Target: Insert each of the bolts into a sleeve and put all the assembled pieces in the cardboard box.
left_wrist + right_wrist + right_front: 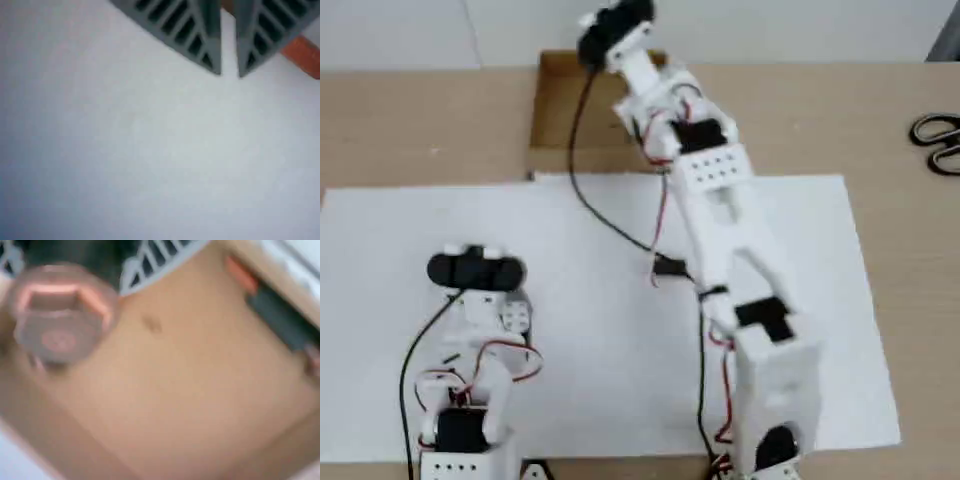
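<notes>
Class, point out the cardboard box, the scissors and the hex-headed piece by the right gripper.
cardboard box (552, 105): high view, bare floor of the box.
scissors (920, 128): high view, a handle loop's rim.
hex-headed piece (59, 315): right wrist view, its hexagonal end face.

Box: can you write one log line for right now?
right gripper over box | piece close by that gripper | another piece lying in box | left gripper over paper, empty

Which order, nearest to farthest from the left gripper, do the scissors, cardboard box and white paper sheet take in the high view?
1. white paper sheet, directly beneath the left gripper.
2. cardboard box, beyond the sheet's far edge.
3. scissors, at the table's right edge.
</notes>
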